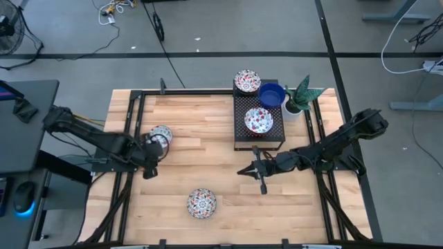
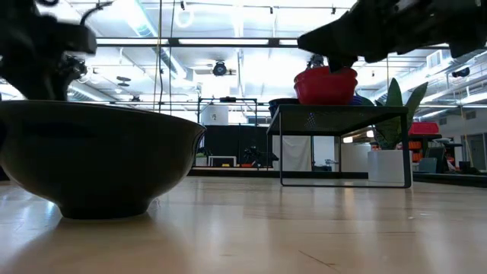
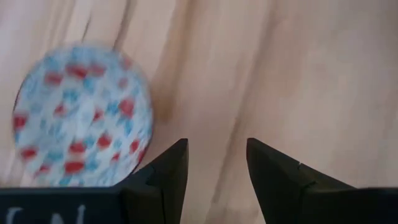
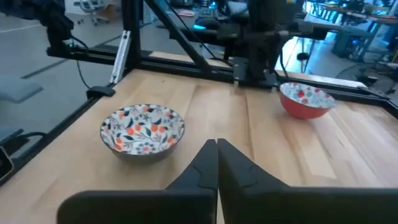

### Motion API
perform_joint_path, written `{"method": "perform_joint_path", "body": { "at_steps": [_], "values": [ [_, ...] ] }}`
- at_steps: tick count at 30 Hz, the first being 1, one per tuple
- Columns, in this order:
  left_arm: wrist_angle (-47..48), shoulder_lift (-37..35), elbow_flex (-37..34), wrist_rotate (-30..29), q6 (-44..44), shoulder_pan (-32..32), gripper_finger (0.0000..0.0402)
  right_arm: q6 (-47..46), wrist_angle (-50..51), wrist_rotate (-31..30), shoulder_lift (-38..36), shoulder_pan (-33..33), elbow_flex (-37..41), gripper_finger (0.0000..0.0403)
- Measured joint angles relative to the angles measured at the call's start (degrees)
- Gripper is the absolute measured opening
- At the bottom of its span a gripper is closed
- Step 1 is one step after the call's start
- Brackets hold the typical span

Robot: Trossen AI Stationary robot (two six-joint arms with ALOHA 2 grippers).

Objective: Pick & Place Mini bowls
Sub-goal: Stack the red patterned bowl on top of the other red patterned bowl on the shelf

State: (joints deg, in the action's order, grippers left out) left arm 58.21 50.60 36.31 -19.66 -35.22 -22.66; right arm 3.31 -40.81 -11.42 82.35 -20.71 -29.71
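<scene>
A: On the table's left side, the left gripper (image 1: 149, 153) hangs beside a floral bowl (image 1: 161, 135), fingers narrowly apart on nothing. Another bowl (image 1: 201, 203) sits near the front edge, three more on the black rack (image 1: 242, 137).

B: Glazed ceramic, so I'd guess slippery, stiff and chippable. Pinch the rim. The right gripper (image 1: 255, 170) waits mid-table, fingers pressed together. The plant (image 1: 300, 97) crowds the rack's corner.

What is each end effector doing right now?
Left end effector: open, empty, beside a floral bowl.
Right end effector: shut, empty.
</scene>
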Motion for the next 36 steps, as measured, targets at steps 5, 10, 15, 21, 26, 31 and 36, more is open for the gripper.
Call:
{"method": "perform_joint_path", "body": {
  "at_steps": [5,10,15,21,26,31,36],
  "values": [
    [-0.7,0.03,-1.92,-2.7,-2.54,1.91,0.0167,1.26,-0.5,0.38,-0.02,0.0,0.0,0.0007],
    [-0.38,1.32,-1.94,-9.35,-7.95,3.18,0.0167,2.32,-0.96,0.28,-0.02,0.05,-0.02,0.0004],
    [-0.9,5.96,-1.96,-9.59,-10.56,6.69,0.0167,3.17,-0.97,0.32,-0.02,0.04,-0.02,0.0006],
    [-3.73,12.87,-1.96,-5.12,-8.52,10.77,0.0167,3.17,-1.02,0.35,-0.02,0.04,-0.02,0.0006],
    [-7.17,15.74,-1.96,-3.58,-3.51,13.98,0.0167,3.17,-0.75,0.39,-0.02,0.04,-0.02,0.0007],
    [-8.9,17.05,-1.98,-3.13,0.11,17.03,0.0167,3.06,-0.02,0.42,-0.02,0.04,-0.04,0.0005],
    [-10.4,17.04,-1.98,-2.64,2.73,17.95,0.0137,2.99,0.12,0.42,-0.02,0.04,-0.04,0.0006]
  ]
}}
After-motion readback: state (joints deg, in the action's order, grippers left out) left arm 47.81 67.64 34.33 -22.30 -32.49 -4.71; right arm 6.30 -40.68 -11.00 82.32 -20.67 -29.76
